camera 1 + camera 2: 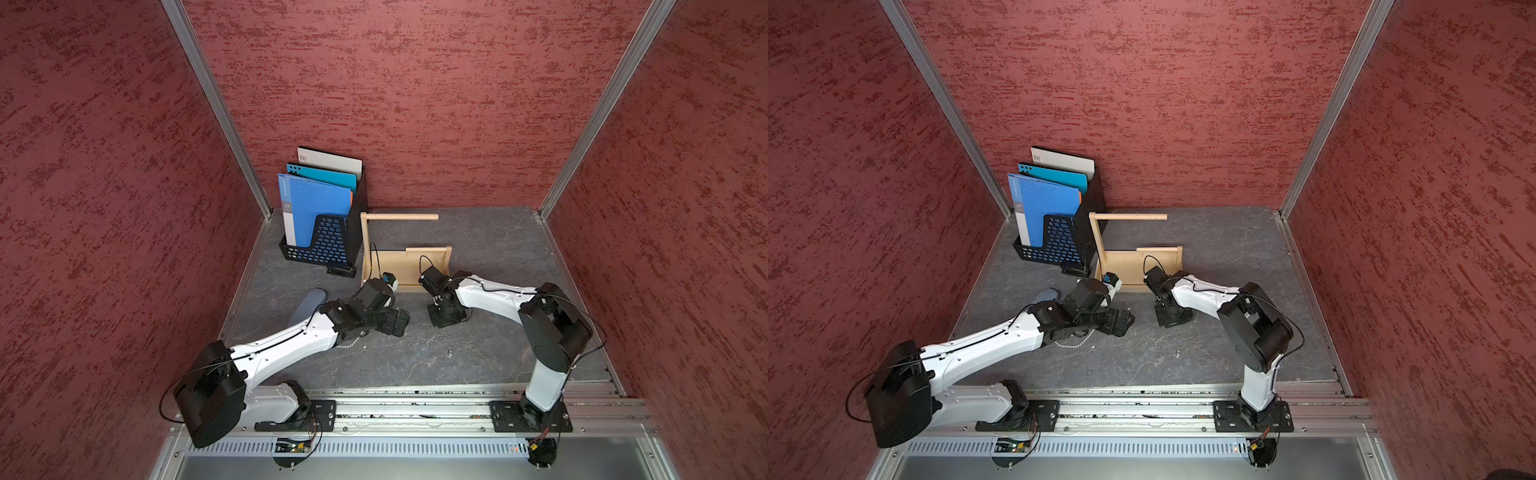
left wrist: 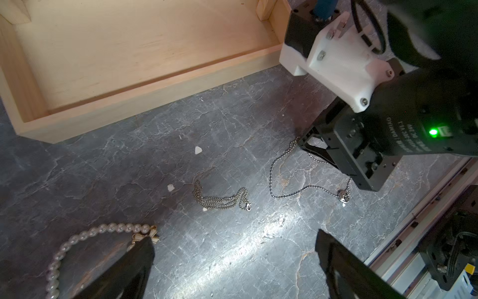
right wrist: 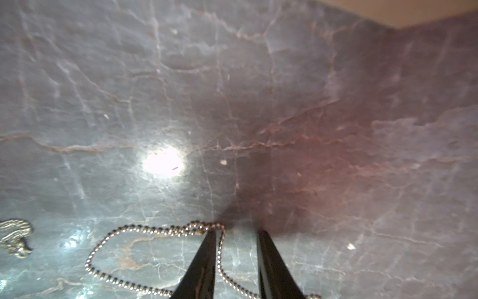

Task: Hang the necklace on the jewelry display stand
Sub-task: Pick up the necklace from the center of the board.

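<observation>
**Entry 1: jewelry display stand** [image 1: 399, 266]. Pale wood, set far centre on the surface [image 1: 490, 257], just right of a black file rack [image 1: 328, 249]. Its crossbar [image 1: 401, 216] is bare in both top views, and nothing hangs from it.

**Entry 2: ball-chain necklace** [image 3: 144, 228], with a small pendant [image 2: 344, 198]. It lies loose and flat on the surface, on the near side of the stand's tray and apart from it.

**Entry 3: right gripper** [image 3: 236, 233]. It is lowered to the surface over one end of the ball chain. The fingers stand part-way apart with one strand running between them, not pinched as far as the right wrist view shows.

**Entry 4: left gripper** [image 2: 234, 235]. It is low and to the left, with fingers spread wide and holding nothing. One fingertip overlaps a pearl necklace [image 2: 85, 234].

**Entry 5: fine-link chain** [image 2: 222, 200]. Short and bunched, it lies between the pearls and the ball chain.

**Progress, by judgement.** Early: the pick-up is not complete. Closing, lifting, carrying to the far crossbar and draping are all left.

**View notes.**
- Only the right wrist view shows the strand between the fingers.
- Only the left wrist view lays out all three pieces together.
- Only the top views show the crossbar. Of the jewellery they give just a few pearls [image 1: 1073, 344] under the left arm and a pale speck [image 1: 1178, 352], probably the pendant.
</observation>
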Robot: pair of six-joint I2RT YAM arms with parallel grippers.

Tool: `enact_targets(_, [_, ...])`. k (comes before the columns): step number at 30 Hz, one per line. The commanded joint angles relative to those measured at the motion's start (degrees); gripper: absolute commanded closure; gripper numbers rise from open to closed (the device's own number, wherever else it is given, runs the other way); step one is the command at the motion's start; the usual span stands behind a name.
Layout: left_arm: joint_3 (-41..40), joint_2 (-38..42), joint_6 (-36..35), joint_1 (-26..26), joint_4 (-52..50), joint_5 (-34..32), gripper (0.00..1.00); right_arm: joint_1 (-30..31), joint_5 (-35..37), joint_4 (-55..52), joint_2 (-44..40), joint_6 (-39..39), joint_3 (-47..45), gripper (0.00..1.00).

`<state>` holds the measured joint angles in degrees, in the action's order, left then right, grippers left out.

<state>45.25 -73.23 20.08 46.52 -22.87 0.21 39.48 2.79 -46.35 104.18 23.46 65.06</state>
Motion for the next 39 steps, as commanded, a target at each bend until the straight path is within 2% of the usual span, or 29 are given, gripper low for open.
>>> enact_targets(1, [1.7, -1.2, -0.7, -0.4, 0.7, 1.1, 0.00, 0.0, -0.2, 0.0, 1.4, -0.6, -1.0, 0.78])
enact_targets(5, [2.5, -2.1, -0.7, -0.4, 0.6, 1.5, 0.00, 0.1, -0.9, 0.5, 1.3, -1.5, -1.2, 0.98])
enact_targets(6, [2.6, -2.2, -0.6, -0.4, 0.8, 1.5, 0.00, 0.1, -0.7, 0.3, 1.4, -1.8, -1.2, 1.00])
enact_targets(11, [2.6, -1.9, -0.6, -0.3, 0.8, 1.2, 0.00, 0.0, 1.5, -0.6, 0.4, -2.6, -1.2, 1.00])
enact_targets(23, [2.9, -1.1, -0.9, -0.7, 3.0, 1.8, 0.00, 0.1, 8.5, -2.4, -9.5, -4.4, 0.5, 1.00])
enact_targets(31, [5.4, -2.0, -2.2, -0.9, 2.8, 2.6, 0.00, 0.1, 6.0, -0.7, -13.0, -3.0, -0.3, 1.00])
enact_targets(39, [5.6, -1.1, -0.4, -0.9, 3.7, 4.6, 0.00, 0.1, 4.4, 0.0, -17.2, -2.2, 0.4, 1.00])
